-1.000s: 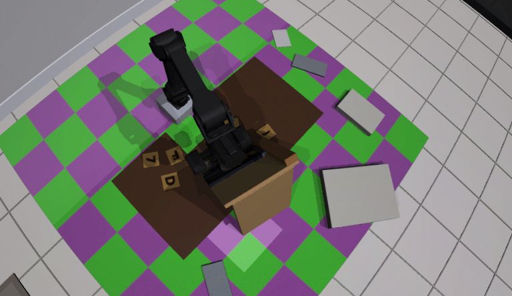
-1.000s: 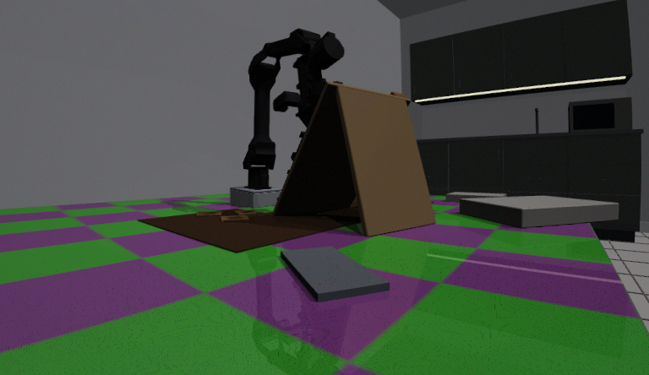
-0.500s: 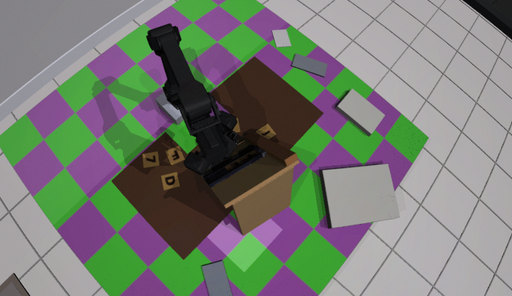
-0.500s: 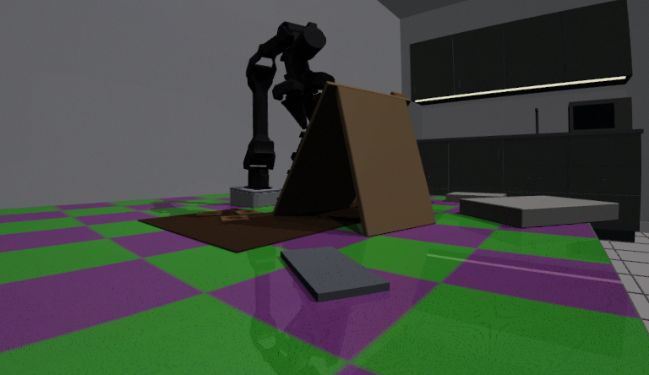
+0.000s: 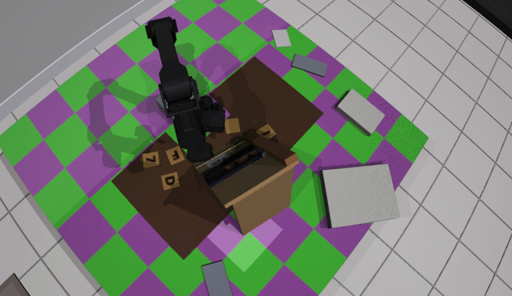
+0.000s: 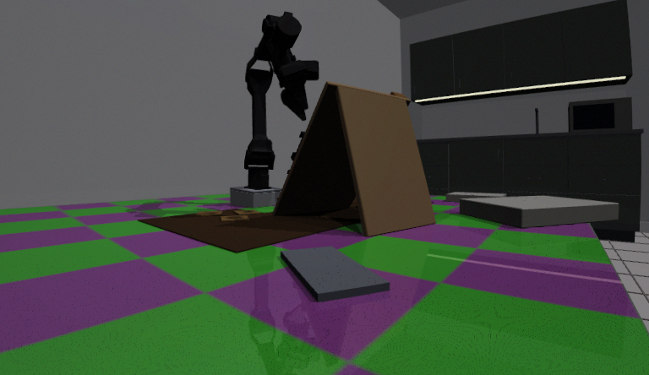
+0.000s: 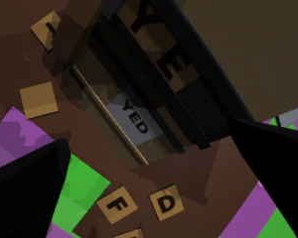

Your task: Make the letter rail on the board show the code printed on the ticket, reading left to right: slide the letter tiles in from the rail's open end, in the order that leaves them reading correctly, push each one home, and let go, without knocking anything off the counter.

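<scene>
1. A tent-shaped wooden easel board point(image 5: 264, 200) point(image 6: 387, 160) stands on the brown mat point(image 5: 147, 195) point(image 6: 229, 235). Its letter rail point(image 5: 237, 167) point(image 7: 216, 64) has its long axis slanting from upper right to lower left in the top view, with the open end at lower left.
2. In the wrist view, the rail slants down to the right; the Y tile point(image 7: 145, 17) and E tile point(image 7: 174, 61) sit inside in that order, E nearer the open end.
3. Below and parallel, the ticket point(image 5: 217, 159) point(image 7: 135, 119) reads YED.
4. The D tile point(image 5: 170, 181) point(image 7: 166, 202) lies flat on the mat beyond the open end, its letter nearly upright in the wrist view, turned relative to the rail.
5. Near it lies the F tile point(image 5: 175, 155) point(image 7: 117, 204), letter sideways in the wrist view.
6. The black gripper point(image 5: 206, 137) point(image 6: 303, 116) point(image 7: 152, 137) hovers above, pointing downward, fingers spread wide with nothing between them.
</scene>
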`<state>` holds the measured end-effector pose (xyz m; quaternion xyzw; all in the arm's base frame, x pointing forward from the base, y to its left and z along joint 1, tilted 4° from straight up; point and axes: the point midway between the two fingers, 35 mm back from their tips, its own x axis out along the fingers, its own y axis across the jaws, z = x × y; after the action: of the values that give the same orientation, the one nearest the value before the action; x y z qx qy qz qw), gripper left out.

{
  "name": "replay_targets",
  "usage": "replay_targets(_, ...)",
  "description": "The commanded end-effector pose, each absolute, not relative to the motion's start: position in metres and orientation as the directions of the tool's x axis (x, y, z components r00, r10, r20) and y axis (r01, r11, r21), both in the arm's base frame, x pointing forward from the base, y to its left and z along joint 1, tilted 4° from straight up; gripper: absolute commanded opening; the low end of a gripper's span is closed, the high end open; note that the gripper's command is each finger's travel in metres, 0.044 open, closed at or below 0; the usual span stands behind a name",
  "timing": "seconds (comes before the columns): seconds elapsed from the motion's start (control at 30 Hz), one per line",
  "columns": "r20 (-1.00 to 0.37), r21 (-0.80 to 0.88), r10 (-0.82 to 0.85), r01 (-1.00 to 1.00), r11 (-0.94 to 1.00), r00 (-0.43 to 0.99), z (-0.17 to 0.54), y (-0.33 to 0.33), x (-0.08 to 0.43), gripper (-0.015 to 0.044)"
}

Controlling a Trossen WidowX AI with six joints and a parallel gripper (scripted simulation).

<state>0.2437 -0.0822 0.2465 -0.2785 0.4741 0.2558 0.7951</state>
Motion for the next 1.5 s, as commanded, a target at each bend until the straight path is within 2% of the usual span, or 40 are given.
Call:
replay_targets(0.0, -0.777, -0.567, 0.208, -0.804, 0.179, 0.595, 0.302, -0.064, 0.205, 0.044)
replay_targets(0.1, -0.762, -0.604, 0.212, -0.789, 0.111, 0.613, 0.307, -0.061, 0.2, 0.044)
replay_targets(1.03, -0.762, -0.604, 0.212, -0.789, 0.111, 0.613, 0.307, -0.061, 0.2, 0.044)
replay_targets(1.07, -0.765, -0.599, 0.208, -0.792, 0.115, 0.609, 0.305, -0.064, 0.201, 0.0414)
replay_targets(1.17, -0.813, -0.536, 0.159, -0.827, 0.17, 0.56, 0.278, -0.095, 0.214, 0.034)
replay_targets(1.47, -0.942, -0.303, 0.029, -0.881, 0.364, 0.336, 0.169, -0.19, 0.226, 0.034)
